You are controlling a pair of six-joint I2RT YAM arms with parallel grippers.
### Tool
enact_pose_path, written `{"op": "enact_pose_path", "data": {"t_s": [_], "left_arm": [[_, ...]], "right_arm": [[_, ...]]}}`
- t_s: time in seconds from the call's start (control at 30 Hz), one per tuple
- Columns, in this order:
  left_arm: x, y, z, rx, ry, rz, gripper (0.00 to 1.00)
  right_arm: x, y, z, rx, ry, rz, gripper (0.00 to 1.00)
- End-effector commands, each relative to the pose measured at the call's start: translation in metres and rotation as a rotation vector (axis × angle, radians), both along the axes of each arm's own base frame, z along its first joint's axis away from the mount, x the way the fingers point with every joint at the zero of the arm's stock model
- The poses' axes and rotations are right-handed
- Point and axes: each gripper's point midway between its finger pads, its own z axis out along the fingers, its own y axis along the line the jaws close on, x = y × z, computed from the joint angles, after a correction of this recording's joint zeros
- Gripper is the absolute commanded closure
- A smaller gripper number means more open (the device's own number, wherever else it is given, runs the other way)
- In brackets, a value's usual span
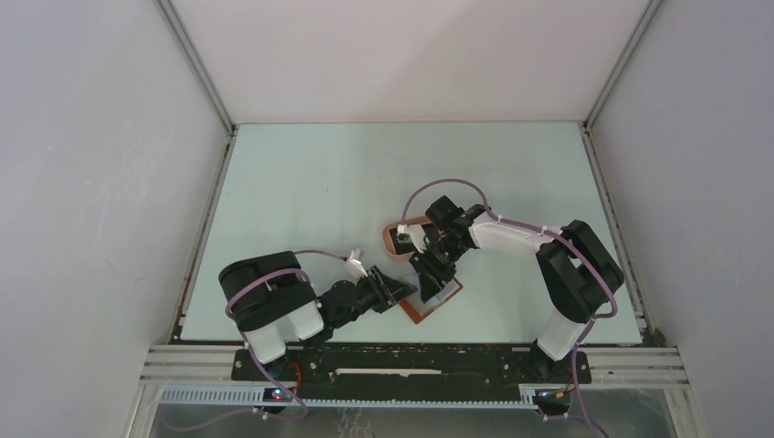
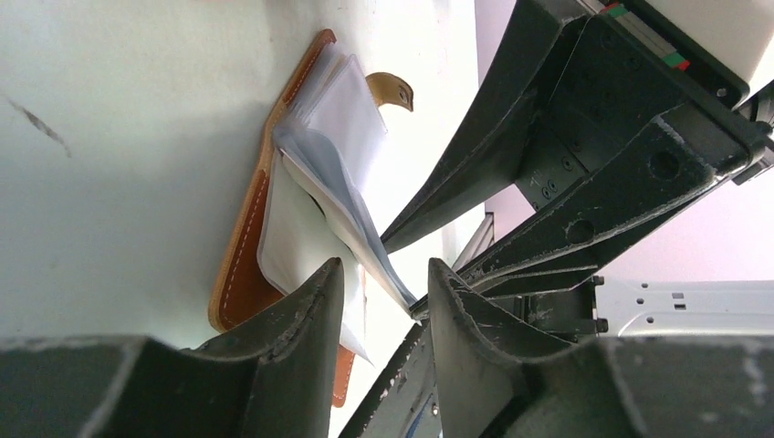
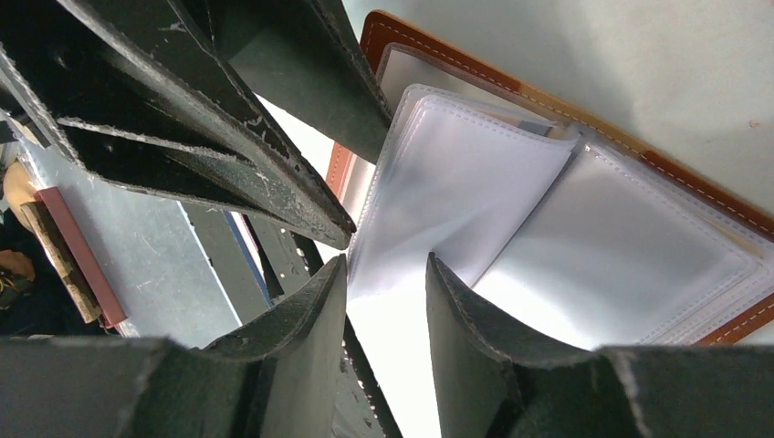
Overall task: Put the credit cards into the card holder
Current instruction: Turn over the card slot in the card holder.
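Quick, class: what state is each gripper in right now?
Left gripper: open around a clear sleeve of the card holder.
Right gripper: open around another sleeve.

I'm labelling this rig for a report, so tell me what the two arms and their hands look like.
The two arms match. The left arm and right arm have black joint housings and white link shells, with a lilac cable looped along each. The left hand and right hand are black, each with two tapered fingers, scuffed and ridged along the edges.
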Motion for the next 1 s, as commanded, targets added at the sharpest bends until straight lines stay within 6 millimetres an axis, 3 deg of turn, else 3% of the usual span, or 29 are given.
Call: {"op": "enact_pose_path", "data": {"t_s": [0.0, 0.97], "left_arm": [[0.008, 0.006, 0.012, -0.022, -0.044, 0.036, 0.56], [0.024, 0.020, 0.006, -0.012, -0.027, 0.094, 0.66]], "right_arm": [[0.013, 0.002, 0.004, 0.004, -0.048, -0.012, 0.55], [0.020, -0.001, 0.010, 0.021, -0.055, -0.041, 0.60]]}}
